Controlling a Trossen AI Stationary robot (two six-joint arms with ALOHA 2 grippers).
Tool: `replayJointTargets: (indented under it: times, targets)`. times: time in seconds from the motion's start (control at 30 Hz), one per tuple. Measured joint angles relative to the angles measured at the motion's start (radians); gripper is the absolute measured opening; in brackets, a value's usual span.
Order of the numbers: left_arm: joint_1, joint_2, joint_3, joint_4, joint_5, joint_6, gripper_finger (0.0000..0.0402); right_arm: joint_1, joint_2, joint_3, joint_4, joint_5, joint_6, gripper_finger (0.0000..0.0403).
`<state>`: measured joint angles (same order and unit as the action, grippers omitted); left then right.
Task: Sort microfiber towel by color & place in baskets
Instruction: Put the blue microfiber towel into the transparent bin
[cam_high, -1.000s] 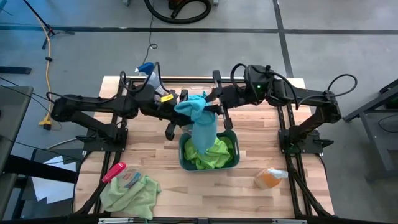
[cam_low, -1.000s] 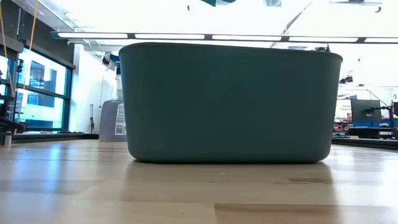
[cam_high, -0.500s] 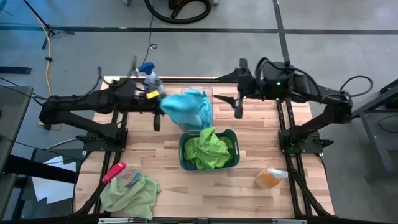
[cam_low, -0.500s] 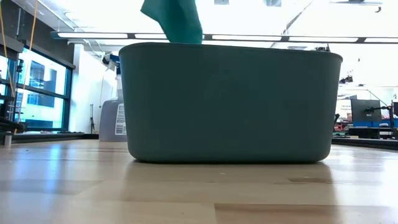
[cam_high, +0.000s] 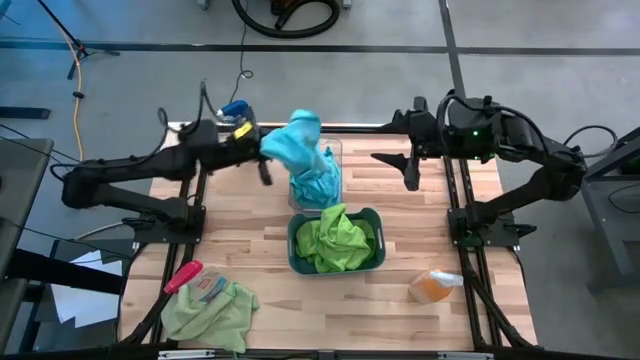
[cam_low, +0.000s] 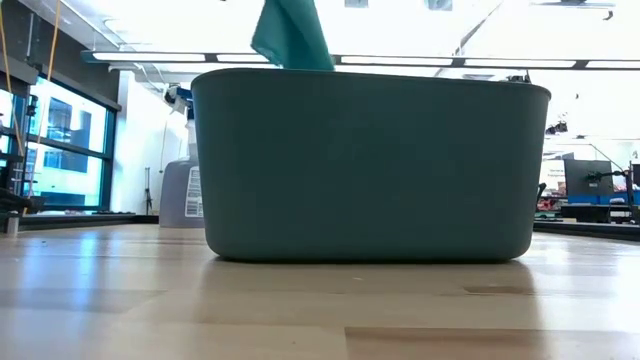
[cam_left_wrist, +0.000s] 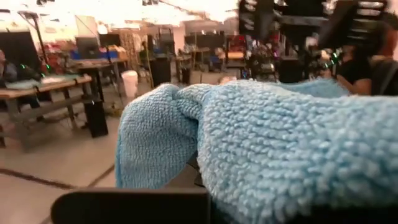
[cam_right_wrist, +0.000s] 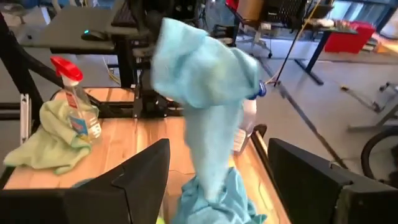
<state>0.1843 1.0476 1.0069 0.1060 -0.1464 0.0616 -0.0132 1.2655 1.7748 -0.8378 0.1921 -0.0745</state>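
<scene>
My left gripper (cam_high: 262, 160) was clamped on a turquoise towel (cam_high: 305, 150), a fluffy looped cloth bunched at the top and hanging down in a long fold. Its lower end draped into the clear basket (cam_high: 334, 150) near the far edge of the table (cam_high: 250, 250), onto more turquoise cloth already lying there. My right gripper (cam_high: 408, 172) hung off to the other side of that basket, fingers apart and holding nothing. Just nearer than the clear basket sat the dark teal basket (cam_high: 293, 245), filled with crumpled lime green towels (cam_high: 335, 240). Another lime green towel (cam_high: 210, 310) lay heaped at the table's near left corner.
</scene>
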Motion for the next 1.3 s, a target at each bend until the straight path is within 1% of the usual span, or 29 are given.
replayJointTargets:
  times: [0.07, 0.13, 0.2, 0.3, 0.4, 0.57, 0.77, 0.93, 1.03, 1.17, 1.3]
  targets:
    - [0.055, 0.046, 0.003, 0.062, 0.062, -0.002, 0.0, 0.0, -0.002, 0.0, -0.025, 0.0, 0.024, 0.0268]
    - [0.114, 0.1, 0.036, 0.073, 0.134, -0.021, 0.0, 0.0, -0.002, 0.0, -0.033, 0.0, 0.043, 0.0268]
    - [0.165, 0.156, 0.077, 0.048, 0.191, -0.024, 0.0, 0.0, -0.003, 0.0, -0.05, 0.0, 0.063, 0.0268]
    - [0.219, 0.231, 0.139, -0.023, 0.233, 0.0, 0.0, 0.0, -0.003, 0.0, -0.061, 0.005, 0.092, 0.0268]
    - [0.247, 0.279, 0.178, -0.088, 0.251, 0.04, 0.0, 0.0, -0.003, 0.0, -0.064, 0.007, 0.121, 0.0268]
    - [0.263, 0.32, 0.181, -0.188, 0.268, 0.08, 0.0, 0.0, -0.003, 0.0, -0.065, 0.007, 0.152, 0.0268]
    - [0.248, 0.415, 0.181, -0.325, 0.267, 0.03, 0.0, 0.0, -0.002, -0.005, -0.068, 0.018, 0.172, 0.0268]
    - [0.218, 0.496, 0.186, -0.437, 0.275, -0.098, 0.0, 0.001, -0.002, -0.005, -0.068, 0.018, 0.184, 0.0268]
    - [0.214, 0.554, 0.26, -0.586, 0.294, -0.128, 0.0, 0.0, -0.002, -0.005, -0.068, 0.018, 0.186, 0.0268]
    - [0.22, 0.646, 0.435, -0.815, 0.276, -0.055, 0.0, 0.001, -0.001, -0.005, -0.068, 0.018, 0.181, 0.0268]
    - [0.231, 0.769, 0.624, -1.046, 0.226, 0.017, 0.0, 0.0, -0.001, -0.005, -0.068, 0.018, 0.18, 0.0268]
